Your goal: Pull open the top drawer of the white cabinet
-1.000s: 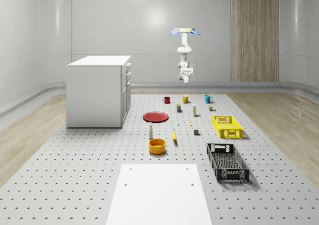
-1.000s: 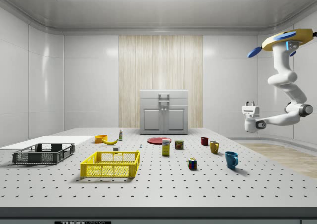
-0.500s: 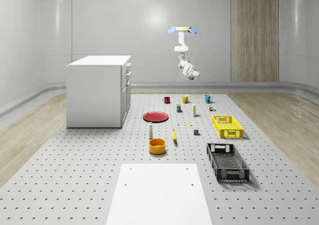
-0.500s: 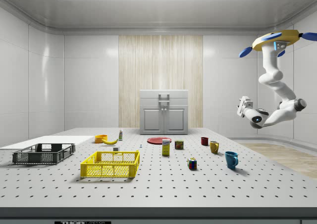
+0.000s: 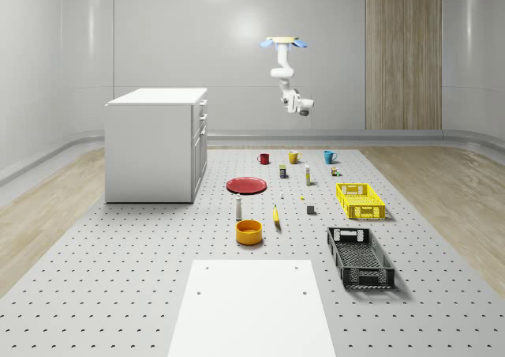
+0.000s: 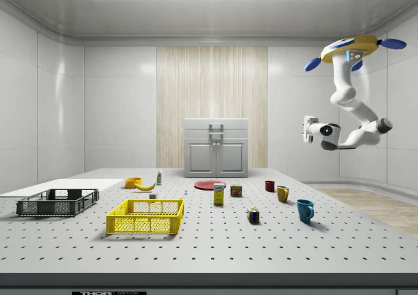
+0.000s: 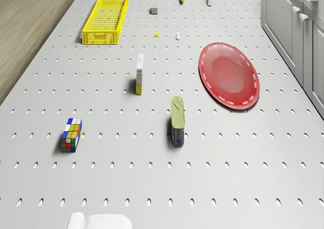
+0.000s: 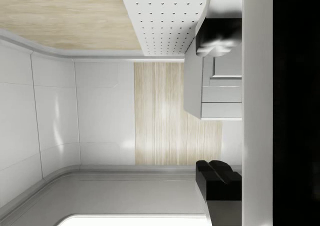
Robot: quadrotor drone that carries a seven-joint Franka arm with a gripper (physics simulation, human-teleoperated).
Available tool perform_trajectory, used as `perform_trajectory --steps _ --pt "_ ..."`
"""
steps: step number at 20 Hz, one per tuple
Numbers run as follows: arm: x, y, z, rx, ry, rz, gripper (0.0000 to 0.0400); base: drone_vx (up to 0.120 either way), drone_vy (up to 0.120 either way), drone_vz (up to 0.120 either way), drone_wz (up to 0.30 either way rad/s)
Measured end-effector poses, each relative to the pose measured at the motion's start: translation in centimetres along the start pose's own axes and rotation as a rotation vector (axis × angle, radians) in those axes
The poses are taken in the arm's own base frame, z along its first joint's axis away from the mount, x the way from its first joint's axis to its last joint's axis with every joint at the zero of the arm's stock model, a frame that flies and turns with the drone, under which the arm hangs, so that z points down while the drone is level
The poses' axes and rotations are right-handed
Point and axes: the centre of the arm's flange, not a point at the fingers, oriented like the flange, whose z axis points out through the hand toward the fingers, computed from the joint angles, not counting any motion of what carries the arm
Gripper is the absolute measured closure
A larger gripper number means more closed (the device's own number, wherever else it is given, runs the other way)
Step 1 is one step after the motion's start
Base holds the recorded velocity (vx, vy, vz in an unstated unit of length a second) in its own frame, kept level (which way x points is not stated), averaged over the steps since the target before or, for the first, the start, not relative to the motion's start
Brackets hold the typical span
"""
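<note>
Whole-scene view: our drone (image 5: pixel 286 41) hovers high over the far end of the pegboard table (image 5: pixel 142 294), above the row of mugs and well apart from the white cabinet (image 5: pixel 154 148) standing toward that view's left. Our arm hangs bent beneath the drone, and our gripper (image 5: pixel 305 108) sits in mid-air, touching nothing. In the side view the gripper (image 6: pixel 307 128) points toward that view's far wall, at about the height of the cabinet (image 6: pixel 216 148) top, with the red mug (image 6: pixel 270 186), yellow mug (image 6: pixel 283 193) and blue mug (image 6: pixel 304 210) on the table below. We can tell from the wrist view that the fingers are parted. The cabinet's top drawer (image 6: pixel 216 126) looks flush with the cabinet front, its handles facing us. Our drone view looks down on a red plate (image 7: pixel 228 76) just beside the cabinet, a can (image 7: pixel 177 121), a colored cube (image 7: pixel 71 135) and a yellow crate (image 7: pixel 106 17).
</note>
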Motion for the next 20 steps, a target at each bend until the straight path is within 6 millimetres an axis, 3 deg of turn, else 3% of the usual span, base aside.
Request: perform_trajectory --steps 14,20 --pt "0.43 0.41 0.01 0.044 -0.045 0.000 0.0095 0.120 -0.120 0.120 0.000" --pt "0.46 0.44 0.01 0.046 -0.047 0.001 0.0095 0.120 -0.120 0.000 0.000"
